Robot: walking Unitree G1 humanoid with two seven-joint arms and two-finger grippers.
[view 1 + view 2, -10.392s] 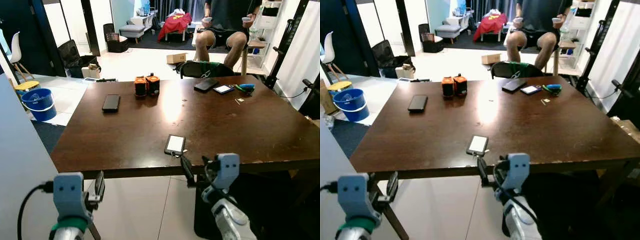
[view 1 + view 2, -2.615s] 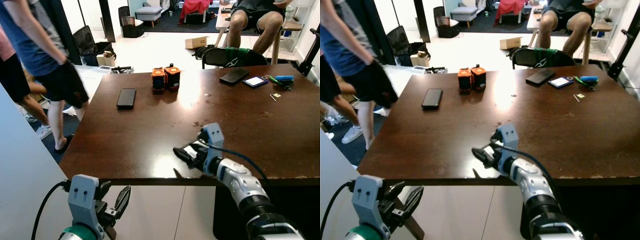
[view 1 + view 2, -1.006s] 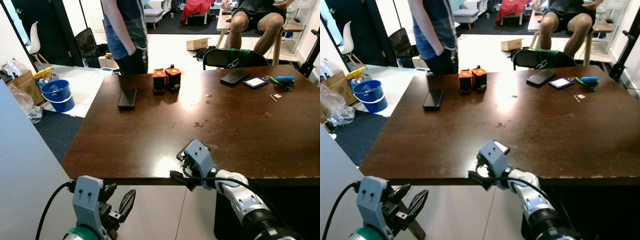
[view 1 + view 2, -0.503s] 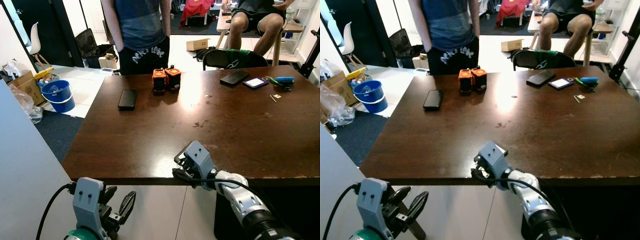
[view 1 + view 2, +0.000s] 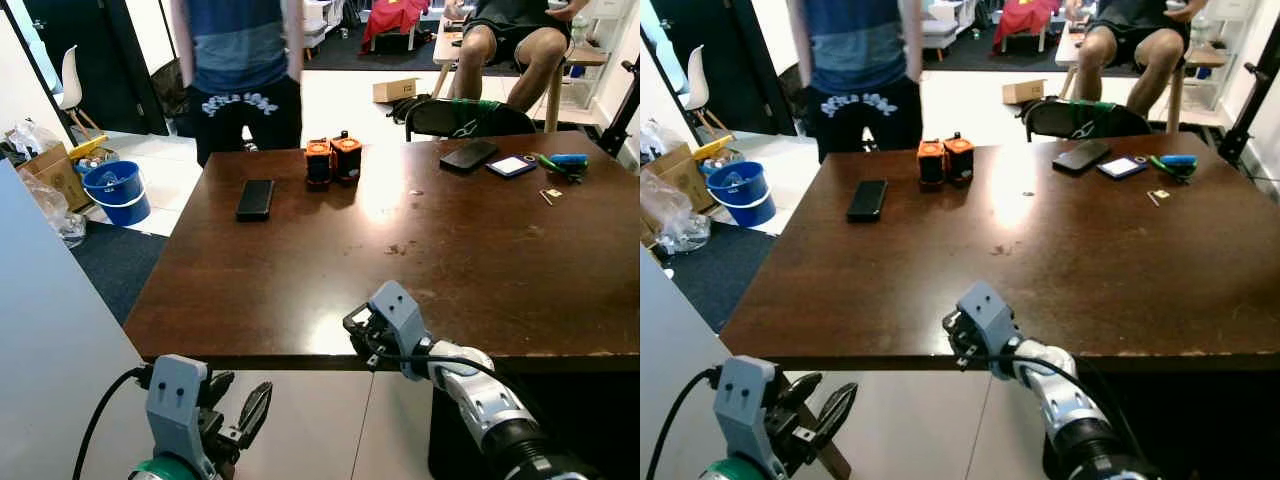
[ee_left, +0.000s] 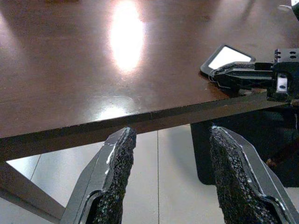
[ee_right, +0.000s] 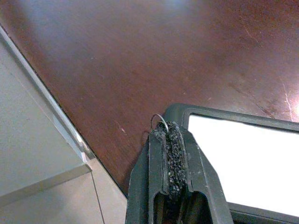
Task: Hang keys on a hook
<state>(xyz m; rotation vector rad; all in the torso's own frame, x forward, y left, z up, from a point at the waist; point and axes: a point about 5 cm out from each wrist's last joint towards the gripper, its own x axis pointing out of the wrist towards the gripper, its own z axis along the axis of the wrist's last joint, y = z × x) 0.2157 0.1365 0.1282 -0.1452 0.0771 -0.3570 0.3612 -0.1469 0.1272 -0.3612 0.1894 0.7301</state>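
Note:
My right gripper [image 5: 354, 327] is at the near edge of the dark wooden table [image 5: 480, 250], its black fingers [image 7: 171, 151] pressed shut. A thin metal key ring [image 7: 159, 121] pokes out from between their tips. A key tag with a white face [image 7: 243, 163] lies on the table right beside those fingers. My left gripper [image 5: 240, 418] hangs open in front of the table edge, with nothing between its fingers [image 6: 117, 186]. From the left wrist view the key tag and the right gripper [image 6: 247, 75] sit at the table edge.
A black phone [image 5: 254, 198] and two orange-and-black objects [image 5: 331, 160] lie toward the far side. A person [image 5: 238, 70] stands at the far left corner and another [image 5: 505, 40] sits behind a chair [image 5: 470, 115]. A blue bucket [image 5: 115, 190] is on the floor at the left.
My right gripper has come down to the table's edge and closed. The standing person has come into view. The left gripper has moved down a little.

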